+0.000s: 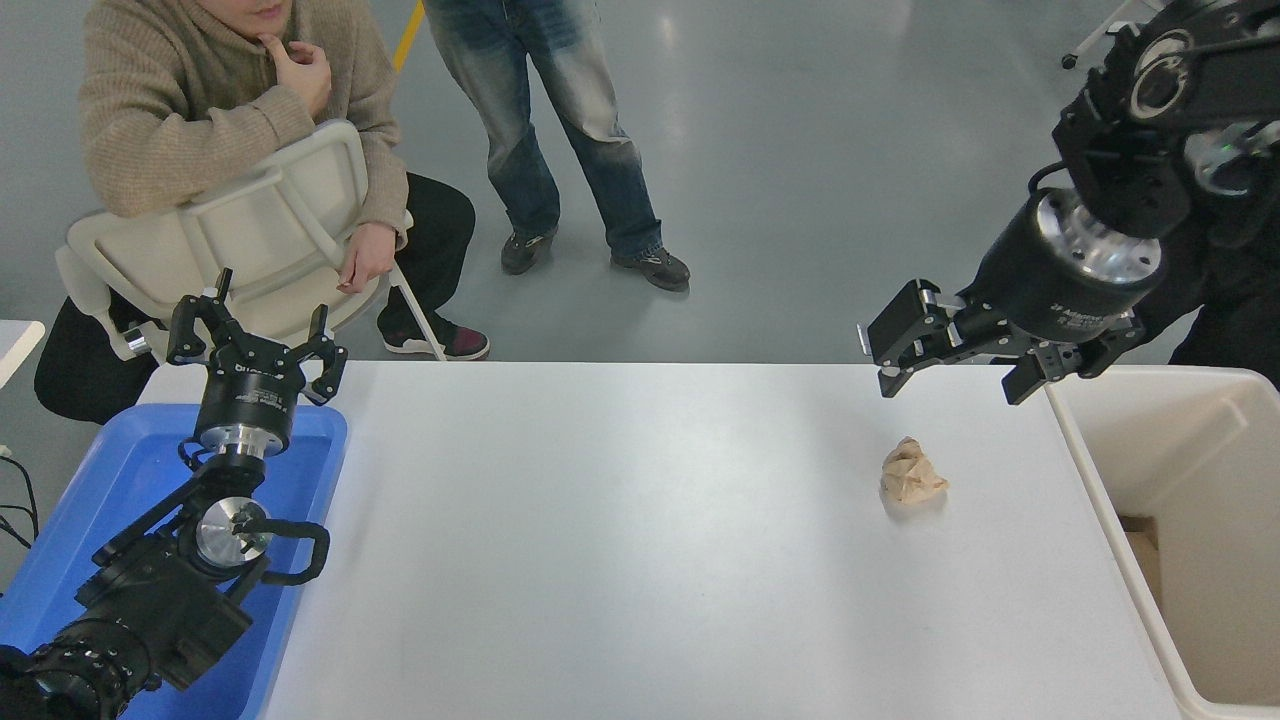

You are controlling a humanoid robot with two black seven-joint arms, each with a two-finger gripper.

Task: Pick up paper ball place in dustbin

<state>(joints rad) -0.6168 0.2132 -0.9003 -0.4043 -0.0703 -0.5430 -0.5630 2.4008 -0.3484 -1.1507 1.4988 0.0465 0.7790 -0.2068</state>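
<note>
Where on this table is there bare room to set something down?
Widest free patch: the white table between the blue tray at left and the paper ball. Crowded right side: ball, dustbin, and the open right end effector overhead.

Paper ball (911, 473) beside dustbin (1100, 470)

There is a single view, taken from high on the robot's side of the worktop (620, 520). It looks forward and steeply down, so the worktop fills the lower half of the frame and the grey floor beyond fills the upper half. The near edge of the worktop is cut off by the bottom of the frame. The left arm (150, 590) enters at the lower left corner, close under the lens; the right arm (1150, 130) enters from the upper right edge. Two people (230, 110) at the far side are cropped by the top edge.
</note>
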